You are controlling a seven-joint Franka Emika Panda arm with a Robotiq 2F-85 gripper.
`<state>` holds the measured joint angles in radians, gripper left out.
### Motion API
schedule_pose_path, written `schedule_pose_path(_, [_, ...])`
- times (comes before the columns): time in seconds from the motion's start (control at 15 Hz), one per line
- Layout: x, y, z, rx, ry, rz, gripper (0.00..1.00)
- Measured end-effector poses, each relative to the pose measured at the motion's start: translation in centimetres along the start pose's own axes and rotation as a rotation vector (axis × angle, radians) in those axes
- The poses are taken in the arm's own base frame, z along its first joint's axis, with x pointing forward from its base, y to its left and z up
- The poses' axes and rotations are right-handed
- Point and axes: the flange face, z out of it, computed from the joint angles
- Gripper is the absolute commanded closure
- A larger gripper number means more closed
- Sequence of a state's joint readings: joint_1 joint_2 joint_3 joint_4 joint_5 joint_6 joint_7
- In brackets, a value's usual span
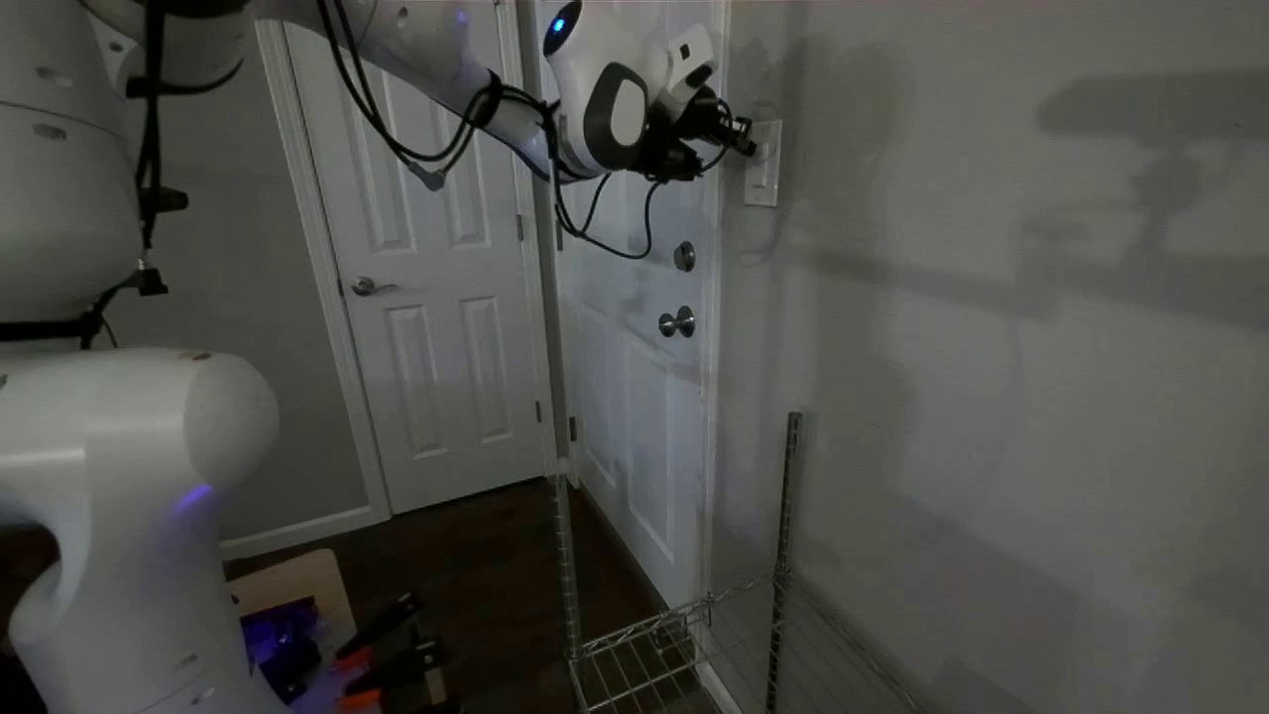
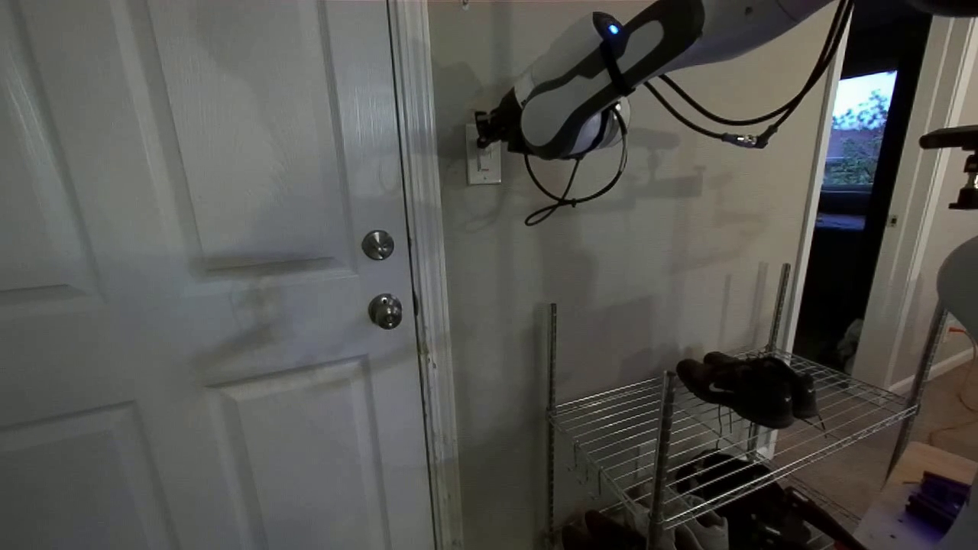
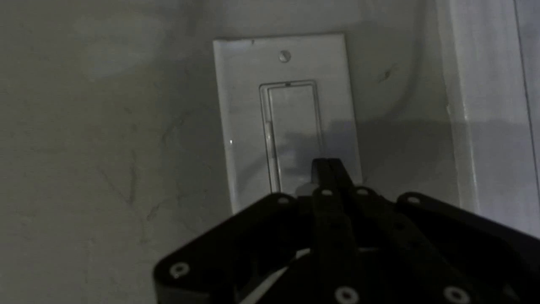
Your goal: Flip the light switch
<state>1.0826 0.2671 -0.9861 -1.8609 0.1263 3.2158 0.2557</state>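
Judged to be at the press itself, or just short of it. Find the switch (image 3: 291, 114) on the wall (image 2: 489, 267), just beside the trim (image 2: 434, 305) of the door (image 2: 252, 168), higher than the lock (image 2: 377, 244) and the knob (image 2: 386, 312). In both exterior views, see the gripper (image 3: 328, 162) in front of the upper part of the plate (image 3: 242, 126), toward the door side. In the wrist view, seemingly upside down, note 2 fingertips (image 3: 320, 169) meeting with no gap and nothing held, overlapping the long door-side edge of the paddle (image 3: 295, 109). Cannot tell whether touching or slightly apart, nor whether flipped yet.

For the next move, best to leave the fingertips together as 1 blunt prod, ease slightly away from the door so as to land on the paddle rather than beside it, then push straight toward the wall near the upper end. If met by solid resistance, try the lower end instead. Stop at any give.
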Motion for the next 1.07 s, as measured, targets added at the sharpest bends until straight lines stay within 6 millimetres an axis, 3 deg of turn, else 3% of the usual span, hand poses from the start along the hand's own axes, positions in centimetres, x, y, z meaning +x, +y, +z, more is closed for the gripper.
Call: schedule_pose_path(1.07, [-0.2, -0.66, 0.17, -0.034, 0.017, 0.049, 0.98])
